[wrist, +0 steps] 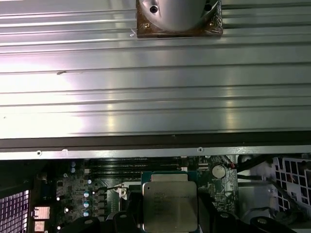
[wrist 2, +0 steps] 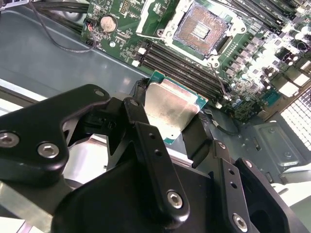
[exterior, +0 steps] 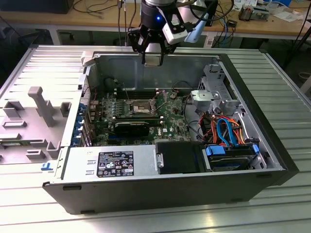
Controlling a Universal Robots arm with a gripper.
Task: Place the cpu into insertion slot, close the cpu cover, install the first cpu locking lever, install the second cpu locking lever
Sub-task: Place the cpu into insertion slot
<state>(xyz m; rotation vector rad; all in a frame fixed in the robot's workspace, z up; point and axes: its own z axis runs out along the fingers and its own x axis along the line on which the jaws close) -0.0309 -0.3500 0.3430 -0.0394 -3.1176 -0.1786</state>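
A ribbed silver aluminium table [exterior: 279, 87] carries a big dark grey computer case [exterior: 170, 191], which lies on its side with the side panel off. Beside it, on the exterior view's left, sits a pale grey moulded plastic tray [exterior: 29, 121]. Inside the case a green motherboard [exterior: 170, 120] covers the floor. A grey metal power supply box with a black label [exterior: 109, 162] lies along the near wall, and a bundle of blue and orange cables [exterior: 226, 128] lies toward the exterior view's right. The arm's black gripper [exterior: 153, 58] hangs at the far wall of the case, above the board and touching nothing in it. Its jaws are clamped on the cpu [wrist 2: 170, 109], a small flat square chip with a dull silver-grey metal top and a green edge. Both wrist views show the black fingers [wrist 2: 197, 141] pressing on two opposite sides of the chip, whose metal face [wrist: 169, 206] is turned toward the first wrist camera. The insertion slot [wrist 2: 200, 30], a square dark socket with a silvery metal rim, lies open with its contact field bare. In the exterior view this socket [exterior: 138, 108] is well apart from the held chip, nearer the middle of the board. Long narrow black memory slots [wrist 2: 180, 63] run between socket and chip in the second wrist view, where a round silver coin cell [wrist 2: 108, 23] sits near the board's edge.
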